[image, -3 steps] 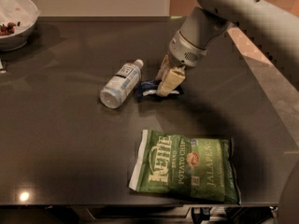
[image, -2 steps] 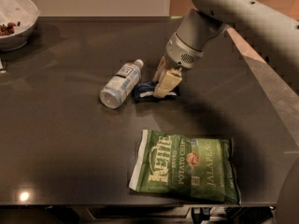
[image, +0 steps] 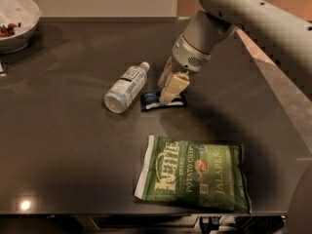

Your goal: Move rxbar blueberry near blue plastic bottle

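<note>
Jaws: they stand apart, though I cannot tell from here how far, and are not clamped on anything. My gripper (image: 165,95) points down from the grey arm (image: 243,9), which comes in from the upper right of the picture. Its tip sits low over the dark table (image: 63,145).

Directly under the jaws lies the snack bar (image: 179,101). It is flat on the table, long side running across the picture, with its navy wrapper showing on either side of the tip. I cannot say whether the tip touches the wrapper or hangs just above it.

Just to the picture-left of the jaws, the water bottle (image: 126,87) lies on its side, white cap pointing up and toward the gripper, base toward me. Bar and bottle are close, with a narrow strip of table between them.

Below the jaws, nearer the front edge, a green chip bag (image: 195,174) lies flat, well apart from the bar. Far off to the upper left of the jaws stands a white bowl (image: 17,21).
</note>
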`<state>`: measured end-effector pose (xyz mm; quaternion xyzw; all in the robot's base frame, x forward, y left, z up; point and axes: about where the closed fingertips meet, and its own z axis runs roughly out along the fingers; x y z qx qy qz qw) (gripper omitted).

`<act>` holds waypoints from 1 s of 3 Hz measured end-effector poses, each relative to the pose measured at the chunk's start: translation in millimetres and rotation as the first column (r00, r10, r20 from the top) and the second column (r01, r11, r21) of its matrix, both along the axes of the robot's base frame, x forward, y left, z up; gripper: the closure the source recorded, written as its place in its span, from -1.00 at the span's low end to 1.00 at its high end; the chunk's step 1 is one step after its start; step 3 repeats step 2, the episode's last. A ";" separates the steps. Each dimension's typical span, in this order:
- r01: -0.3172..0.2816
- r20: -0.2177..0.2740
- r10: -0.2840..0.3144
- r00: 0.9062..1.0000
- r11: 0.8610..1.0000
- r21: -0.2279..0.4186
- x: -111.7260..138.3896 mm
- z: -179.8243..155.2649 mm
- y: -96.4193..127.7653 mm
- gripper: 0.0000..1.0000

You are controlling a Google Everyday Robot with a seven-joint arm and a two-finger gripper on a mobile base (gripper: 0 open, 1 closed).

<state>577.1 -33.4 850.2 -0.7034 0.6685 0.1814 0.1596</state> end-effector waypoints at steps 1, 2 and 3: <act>-0.001 0.000 0.001 1.000 1.000 0.001 0.6 -1.2 1.5 -1.00; -0.001 0.000 0.001 1.000 1.000 0.001 0.6 -1.3 1.6 -1.00; -0.001 0.000 0.001 1.000 1.000 0.001 0.6 -1.3 1.6 -1.00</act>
